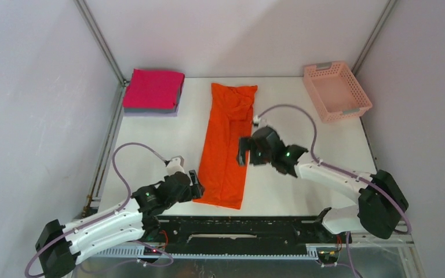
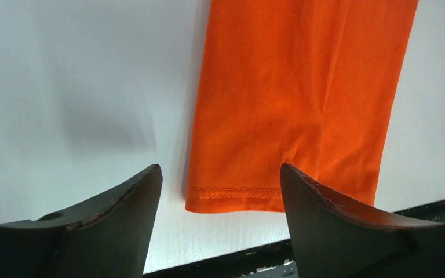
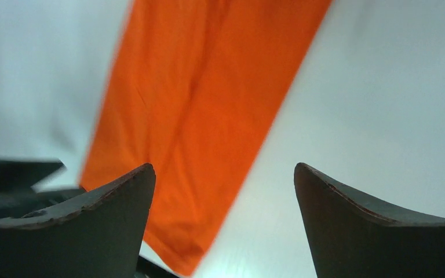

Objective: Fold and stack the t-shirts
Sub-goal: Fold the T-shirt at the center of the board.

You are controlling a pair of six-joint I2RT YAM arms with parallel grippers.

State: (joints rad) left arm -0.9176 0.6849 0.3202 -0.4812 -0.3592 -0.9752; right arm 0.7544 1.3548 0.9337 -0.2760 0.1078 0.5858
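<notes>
Plainly, neither arm has hold of anything: the left fingers [image 2: 116, 211] are spread wide with only bare surface [image 2: 64, 87] and a stitched hem between them, and the right fingers [image 3: 101, 211] are just as wide apart and empty. The orange tee [image 1: 226, 145] lies flat as a long narrow strip, folded lengthwise as far as we can judge. Its near hem sits just ahead of the left fingers, with its near-left corner between them. The strip runs ahead and to the left of the right fingers, which hover over its right edge about midway along. Well beyond the left fingers, at the far corner, the pink tee [image 1: 153, 87] rests folded on the grey tee [image 1: 150, 109], and the basket [image 1: 356, 87] stands far beyond the right fingers. We judge the next step to be a crosswise fold, and that is where it can slip. If either pair pinches only the top layer, the lengthwise fold will open as the cloth rises. If the two pairs lift unevenly, the strip will skew and land crooked. The bunched cloth at the end farthest from both pairs could spill out sideways. Closing too low would jam the tips on the surface.
</notes>
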